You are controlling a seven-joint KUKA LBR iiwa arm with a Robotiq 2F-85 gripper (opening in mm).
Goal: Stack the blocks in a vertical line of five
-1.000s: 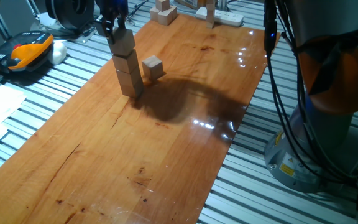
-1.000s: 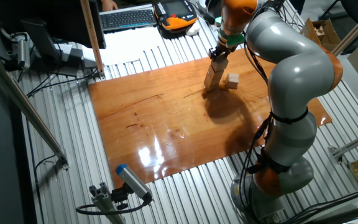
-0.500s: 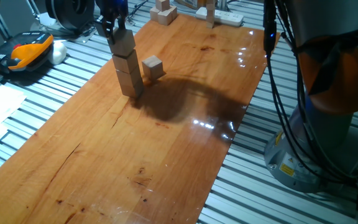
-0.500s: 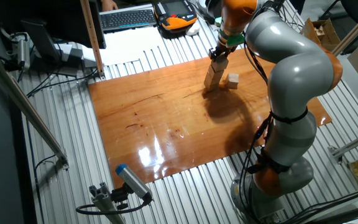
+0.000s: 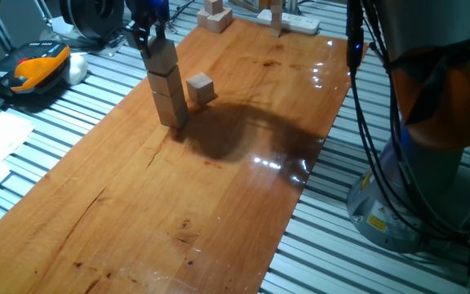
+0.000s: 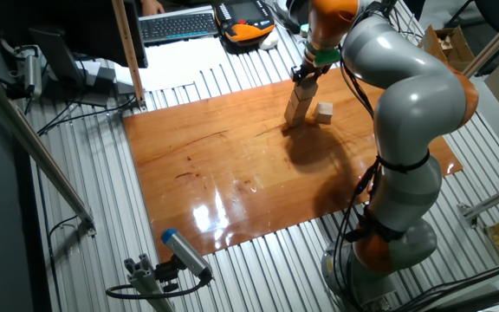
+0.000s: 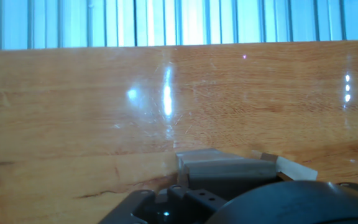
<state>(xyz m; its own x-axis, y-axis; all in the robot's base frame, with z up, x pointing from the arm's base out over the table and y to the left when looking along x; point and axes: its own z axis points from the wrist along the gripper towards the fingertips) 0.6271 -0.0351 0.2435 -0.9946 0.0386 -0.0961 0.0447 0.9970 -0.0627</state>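
Robotics lab: slatted aluminium table [image 5: 72, 114], cables [image 5: 382, 155].

The arm reaches out from its grey and orange base across the surface [image 5: 243, 204], its wrist pointing straight down. The gripper [image 5: 146, 34] hangs at the far edge, its dark fingers [image 5: 139, 37] closed on either side of the top block [image 5: 162, 55] of a short stack.
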